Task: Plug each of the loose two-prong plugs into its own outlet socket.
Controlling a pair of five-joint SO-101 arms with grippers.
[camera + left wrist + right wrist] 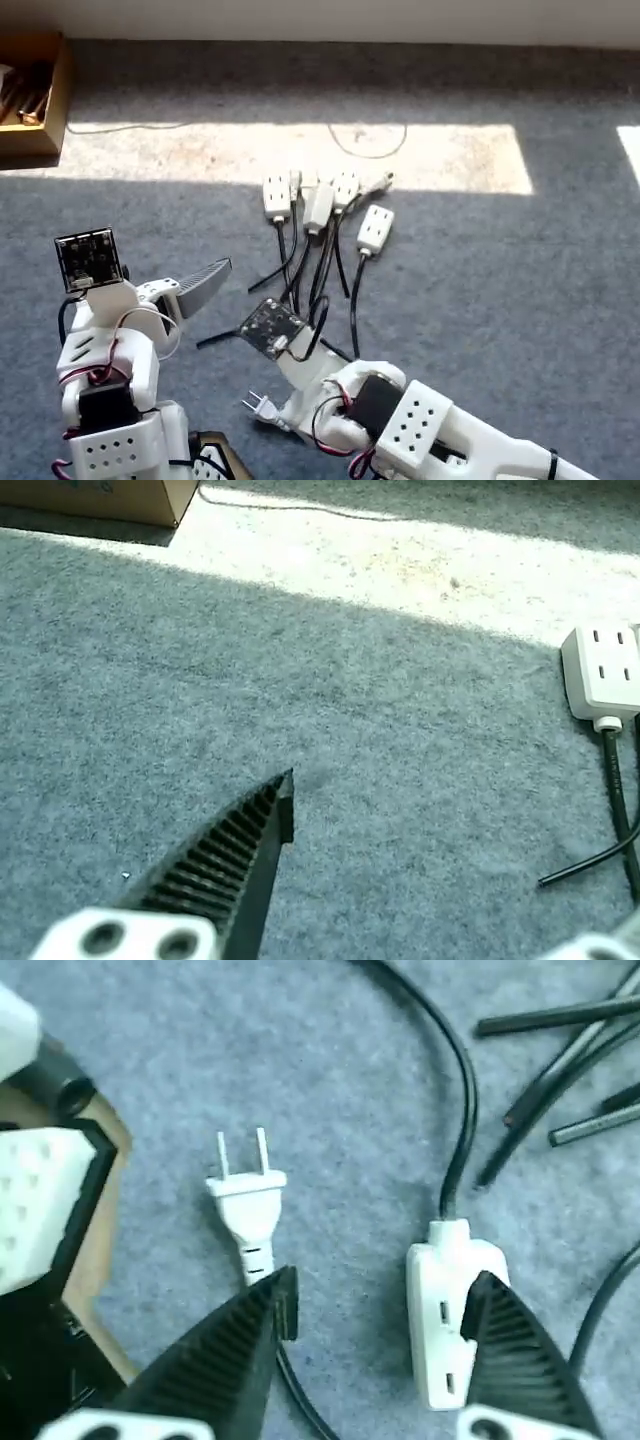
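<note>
Grey carpet (520, 300), sun band across it.

High view: white sockets (318, 200) bunched, cords (354, 295) tangled. Loose plug (258, 405) lies beside the right arm. Left claw (205, 283) well apart from them; released wide.

Left wrist view: one socket, cut off at the edge.

Right wrist view: right claw (385, 1305) released, empty. Plug near one tip, socket block (440, 1280) partly behind the other. We judge the plug light, hard, prongs bendable; pinch its flat body. Its cord vanishes beneath the claw.

A carpeted indoor room, home or office unclear: grey short-pile carpet floor (520, 320), brown wooden box (30, 138) far left.
</note>
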